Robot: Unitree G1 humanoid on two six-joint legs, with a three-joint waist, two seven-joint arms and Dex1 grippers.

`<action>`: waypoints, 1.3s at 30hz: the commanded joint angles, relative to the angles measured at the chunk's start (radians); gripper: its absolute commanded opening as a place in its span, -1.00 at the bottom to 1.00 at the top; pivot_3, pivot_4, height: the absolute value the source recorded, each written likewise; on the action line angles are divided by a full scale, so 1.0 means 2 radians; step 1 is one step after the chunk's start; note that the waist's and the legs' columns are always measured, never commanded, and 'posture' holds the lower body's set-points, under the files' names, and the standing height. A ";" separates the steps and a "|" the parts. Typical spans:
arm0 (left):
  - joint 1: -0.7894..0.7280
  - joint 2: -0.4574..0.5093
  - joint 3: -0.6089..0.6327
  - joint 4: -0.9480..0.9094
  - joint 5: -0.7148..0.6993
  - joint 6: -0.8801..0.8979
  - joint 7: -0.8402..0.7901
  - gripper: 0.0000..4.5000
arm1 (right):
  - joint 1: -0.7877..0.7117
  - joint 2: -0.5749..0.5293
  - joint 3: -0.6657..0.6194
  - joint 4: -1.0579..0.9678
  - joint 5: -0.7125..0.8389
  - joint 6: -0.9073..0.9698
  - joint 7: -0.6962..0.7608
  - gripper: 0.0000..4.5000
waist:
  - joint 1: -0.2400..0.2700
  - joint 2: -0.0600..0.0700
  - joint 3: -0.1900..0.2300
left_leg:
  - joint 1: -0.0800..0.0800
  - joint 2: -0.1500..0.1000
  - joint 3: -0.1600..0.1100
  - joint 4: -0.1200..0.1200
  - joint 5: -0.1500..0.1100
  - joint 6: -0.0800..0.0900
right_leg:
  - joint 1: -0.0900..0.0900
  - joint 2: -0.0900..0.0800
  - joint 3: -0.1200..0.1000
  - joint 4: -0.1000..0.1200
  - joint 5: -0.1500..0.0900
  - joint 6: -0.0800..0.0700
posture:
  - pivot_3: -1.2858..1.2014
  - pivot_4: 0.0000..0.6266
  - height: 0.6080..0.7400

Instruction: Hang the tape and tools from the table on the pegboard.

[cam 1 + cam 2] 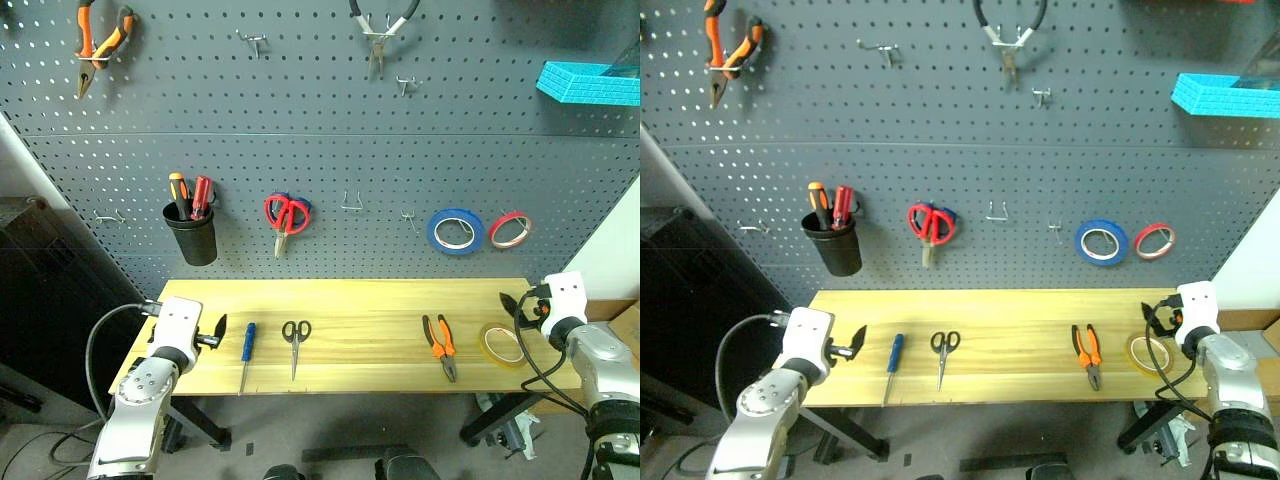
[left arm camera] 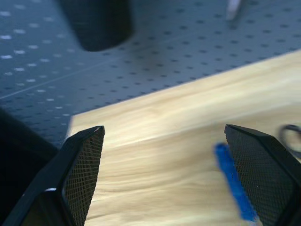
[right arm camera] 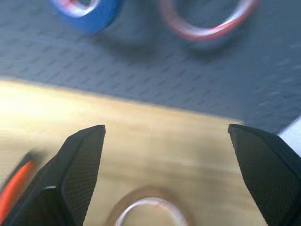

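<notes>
- The left gripper (image 2: 164, 176) stands with its two black fingers spread wide and nothing between them, hovering over the left end of the table (image 1: 370, 300).
- Just to its right lies the small blue-handled screwdriver (image 1: 247, 350), flat on the wood; the black-handled scissors (image 1: 295, 340) lie one step further right.
- Up behind this gripper, a black cup (image 1: 190, 233) with the orange and red screwdrivers hangs on the pegboard (image 1: 330, 160).
- The right gripper (image 3: 164, 176) is likewise wide open and empty, at the table's right end.
- The yellow tape roll (image 1: 501, 344) lies flat just in front of its fingers, a little to its left.
- Further left of that lie the orange-and-black-handled pliers (image 1: 441, 345).
- Beyond the right gripper, on the pegboard, hang the blue tape roll (image 1: 456, 231) and the red tape roll (image 1: 510, 229).
</notes>
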 commanded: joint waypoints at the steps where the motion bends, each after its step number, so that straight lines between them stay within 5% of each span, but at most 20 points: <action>1: -0.020 -0.009 -0.019 -0.073 -0.038 0.070 -0.023 0.92 | 0.013 -0.011 0.012 -0.069 0.002 0.078 0.004 1.00 | 0.000 0.000 0.003 | 0.000 0.000 0.000 0.000 0.000 0.000 | 0.000 0.000 0.000 0.000 0.000 0.000 | -0.04 -0.74 1.00; 8: -0.084 0.029 -0.114 -0.146 -0.073 0.138 -0.121 0.92 | 0.009 -0.024 0.060 -0.105 -0.007 0.200 0.027 1.00 | 0.000 -0.003 0.049 | -0.001 0.000 0.000 0.002 -0.001 -0.002 | -0.001 0.000 0.000 0.000 0.000 0.000 | -0.07 -0.32 1.00; 12: -0.139 0.051 -0.169 -0.148 -0.079 0.136 -0.177 0.92 | -0.026 -0.023 0.081 -0.062 -0.020 0.215 0.032 1.00 | -0.001 -0.002 0.062 | -0.004 0.000 0.001 0.002 0.000 0.000 | -0.003 0.000 0.001 0.000 0.000 0.000 | -0.06 -0.24 1.00; 16: -0.185 0.047 -0.201 -0.129 -0.085 0.123 -0.212 0.92 | -0.085 -0.015 0.093 0.039 -0.036 0.187 0.029 1.00 | 0.000 -0.003 0.071 | -0.009 0.000 0.002 0.001 0.000 0.001 | -0.010 0.000 0.003 0.004 0.000 0.004 | -0.06 -0.23 1.00; 29: -0.206 0.047 -0.234 -0.102 -0.061 0.075 -0.240 0.92 | -0.260 0.006 0.087 0.356 -0.056 0.157 0.014 1.00 | 0.001 -0.003 0.080 | -0.009 0.000 0.003 0.001 -0.003 0.006 | -0.010 0.000 0.004 0.005 -0.004 0.004 | -0.04 -0.31 1.00; 32: -0.205 0.047 -0.235 -0.101 -0.058 0.071 -0.240 0.93 | -0.265 0.013 0.094 0.373 -0.065 0.147 0.013 0.73 | 0.001 -0.004 0.079 | -0.008 0.000 0.004 0.001 -0.003 0.006 | -0.010 0.000 0.004 0.005 -0.003 0.004 | -0.04 -0.34 1.00; 39: -0.199 0.046 -0.229 -0.101 -0.068 0.077 -0.246 0.93 | -0.244 0.042 0.125 0.382 -0.108 0.102 -0.028 -0.34 | -0.002 -0.011 0.075 | -0.007 0.000 0.005 0.001 -0.003 0.006 | -0.009 0.001 0.006 0.006 -0.003 0.005 | -0.04 -0.42 1.00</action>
